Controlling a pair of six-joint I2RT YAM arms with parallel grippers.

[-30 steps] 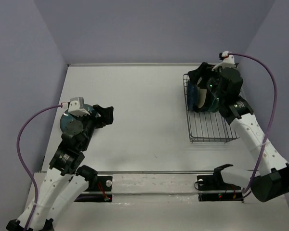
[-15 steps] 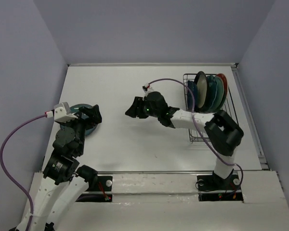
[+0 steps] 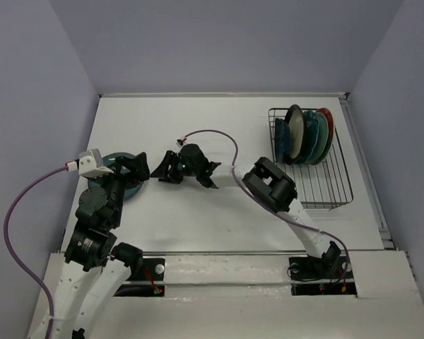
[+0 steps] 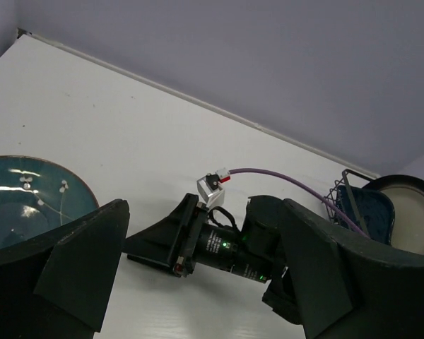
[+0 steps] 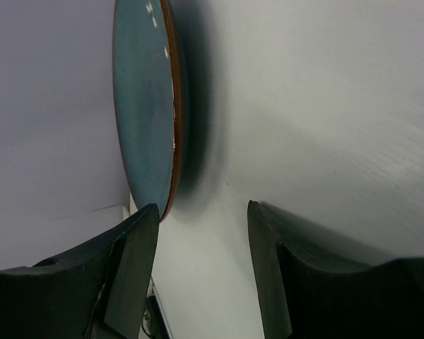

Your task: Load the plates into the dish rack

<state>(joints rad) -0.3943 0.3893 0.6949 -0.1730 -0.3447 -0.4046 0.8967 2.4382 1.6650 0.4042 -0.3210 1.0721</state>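
The right arm has swung from the black wire dish rack (2 o'clock) to centre. The right gripper is half-spread and empty, facing the flower-patterned teal ceramic plate lying at 9 o'clock. The left gripper, spread wide and empty, partly hides it. The racked plates overlap, so their patterns are unclear.

We see a glossy glazed teal plate on a matt white desk. Dish rack = thin black wire.
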